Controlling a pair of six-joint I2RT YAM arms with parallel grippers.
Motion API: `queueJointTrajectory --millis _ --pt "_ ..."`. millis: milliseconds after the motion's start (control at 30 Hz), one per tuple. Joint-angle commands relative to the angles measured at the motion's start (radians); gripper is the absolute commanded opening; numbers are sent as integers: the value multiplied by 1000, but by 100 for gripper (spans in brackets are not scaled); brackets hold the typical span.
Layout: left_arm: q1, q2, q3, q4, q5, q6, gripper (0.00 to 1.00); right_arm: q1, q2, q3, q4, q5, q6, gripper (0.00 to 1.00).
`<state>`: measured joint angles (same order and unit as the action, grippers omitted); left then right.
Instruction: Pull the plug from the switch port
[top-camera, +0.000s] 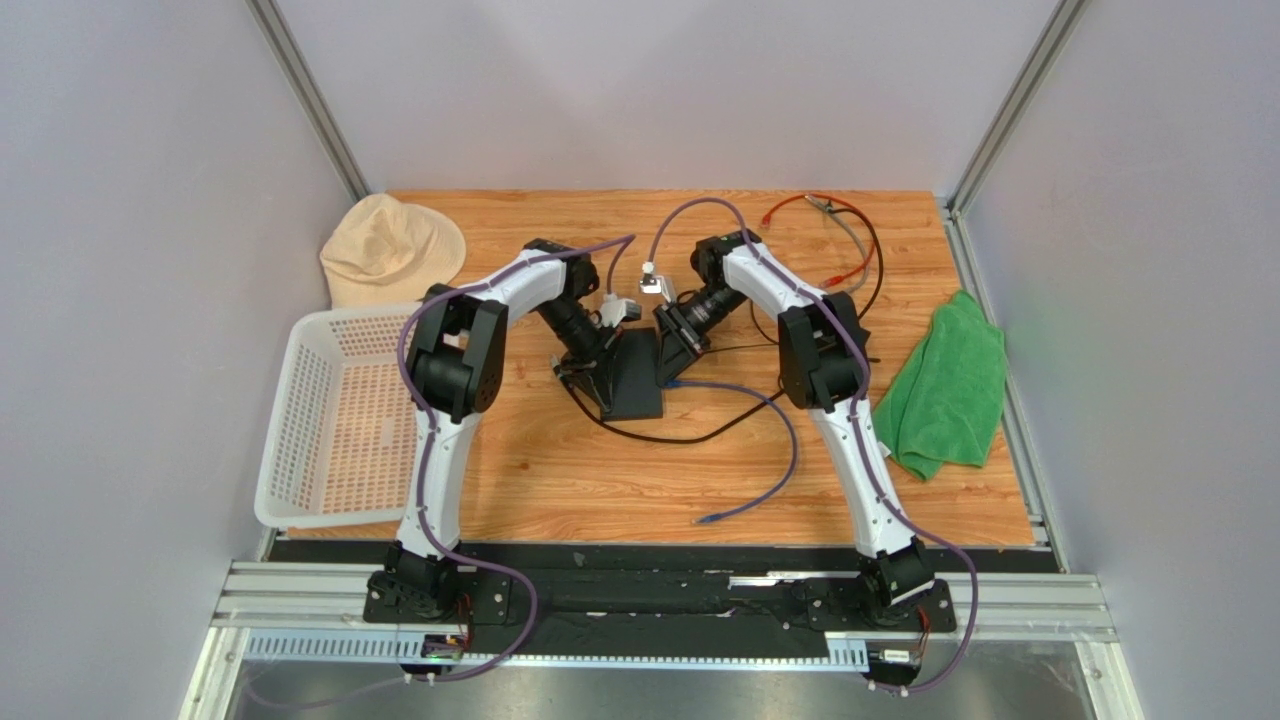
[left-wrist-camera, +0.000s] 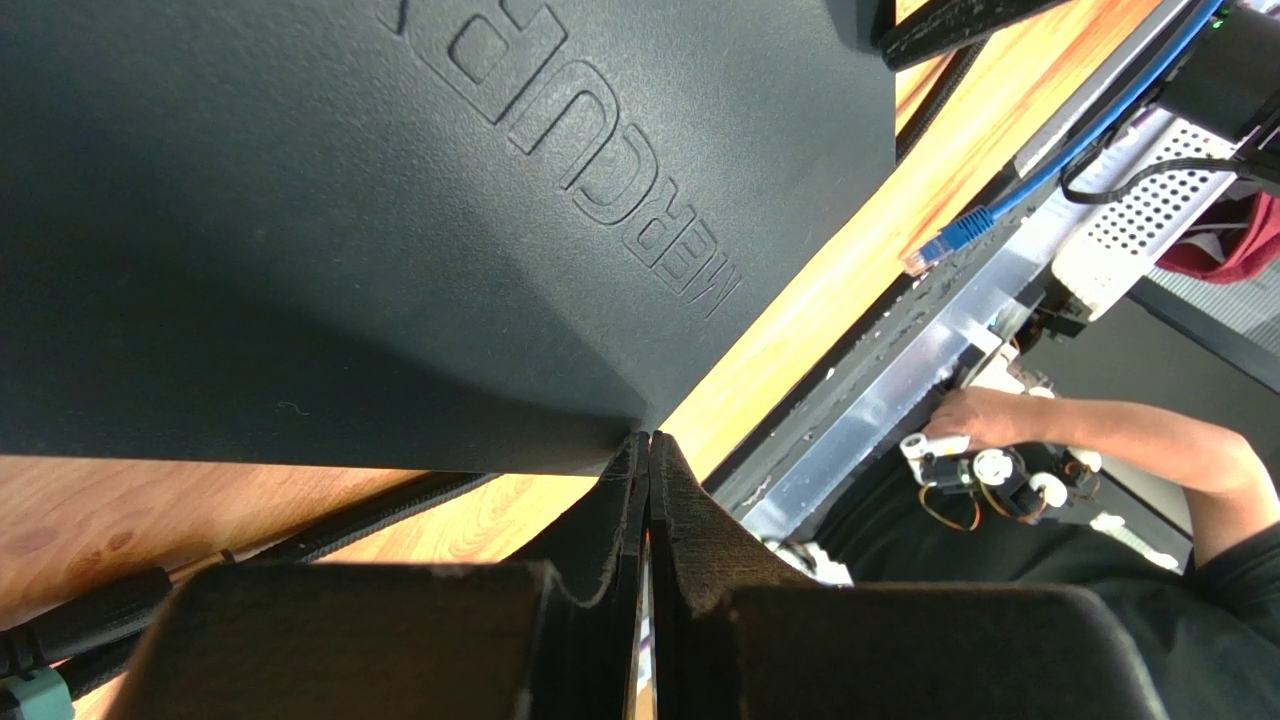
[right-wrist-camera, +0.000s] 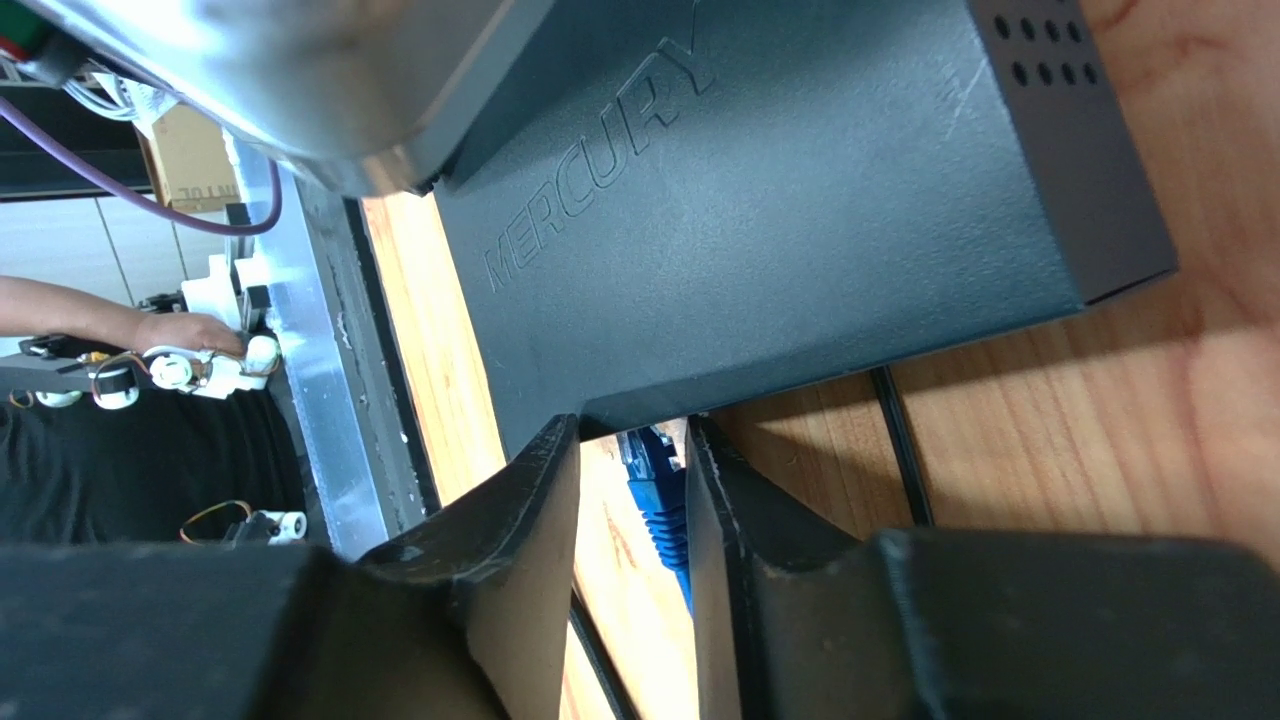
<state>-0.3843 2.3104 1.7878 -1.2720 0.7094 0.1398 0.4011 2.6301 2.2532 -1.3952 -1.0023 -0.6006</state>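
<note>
The flat black switch box (top-camera: 633, 377) lies mid-table, marked MERCURY (right-wrist-camera: 781, 195). In the right wrist view the blue plug (right-wrist-camera: 657, 488) enters the box's near edge; the switch port itself is hidden under that edge. My right gripper (right-wrist-camera: 631, 435) straddles the plug with its jaws apart. The plug lies against the right finger (right-wrist-camera: 724, 495), and a gap shows on the other side. My left gripper (left-wrist-camera: 649, 444) is shut, its tips touching a corner of the box (left-wrist-camera: 451, 225) with nothing between them. The blue-purple cable (top-camera: 787, 435) loops off to its free end (left-wrist-camera: 950, 240).
A white basket (top-camera: 323, 420) stands at the left with a beige hat (top-camera: 388, 248) behind it. A green cloth (top-camera: 950, 383) lies at the right, red and black leads (top-camera: 834, 233) at the back. A black cable (top-camera: 676, 437) runs from the box. A person's arm (left-wrist-camera: 1120, 431) shows beyond the table.
</note>
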Motion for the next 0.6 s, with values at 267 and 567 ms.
queueJointTrajectory --millis 267,567 --pt "-8 43 -21 103 -160 52 7 -5 80 40 -208 68 -100 33" --pt "-8 40 -25 108 -160 50 7 -18 76 37 -274 22 -194 33"
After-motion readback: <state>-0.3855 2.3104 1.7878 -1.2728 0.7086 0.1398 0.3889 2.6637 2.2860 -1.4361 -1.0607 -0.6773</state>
